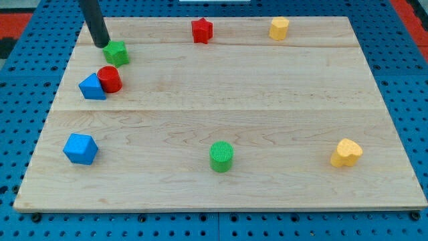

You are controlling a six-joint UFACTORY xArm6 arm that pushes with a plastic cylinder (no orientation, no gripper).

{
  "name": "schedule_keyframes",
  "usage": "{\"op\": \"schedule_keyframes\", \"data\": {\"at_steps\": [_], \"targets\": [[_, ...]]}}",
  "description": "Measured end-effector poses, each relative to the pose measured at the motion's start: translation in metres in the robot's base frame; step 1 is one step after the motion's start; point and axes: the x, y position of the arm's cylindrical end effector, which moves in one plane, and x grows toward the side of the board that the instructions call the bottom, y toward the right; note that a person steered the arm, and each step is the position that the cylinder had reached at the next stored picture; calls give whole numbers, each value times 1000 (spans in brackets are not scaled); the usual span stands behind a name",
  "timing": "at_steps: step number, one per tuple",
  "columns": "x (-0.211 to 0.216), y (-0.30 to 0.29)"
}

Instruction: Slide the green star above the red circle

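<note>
The green star (117, 53) lies near the board's upper left corner. The red circle (109, 79) is just below it, a small gap apart, and touches a blue triangle-like block (91, 88) on its left. My tip (100, 44) is down on the board at the green star's upper left side, touching or almost touching it. The dark rod rises from there out of the view's top.
A red star (201, 30) and a yellow block (279, 28) sit along the top edge. A blue block (81, 148) is at the lower left, a green cylinder (221, 156) at the bottom centre, a yellow heart-like block (346, 152) at the lower right.
</note>
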Motion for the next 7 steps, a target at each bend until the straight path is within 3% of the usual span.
{"op": "schedule_keyframes", "data": {"at_steps": [2, 5, 7], "targets": [[4, 45], [56, 58], [35, 191]]}}
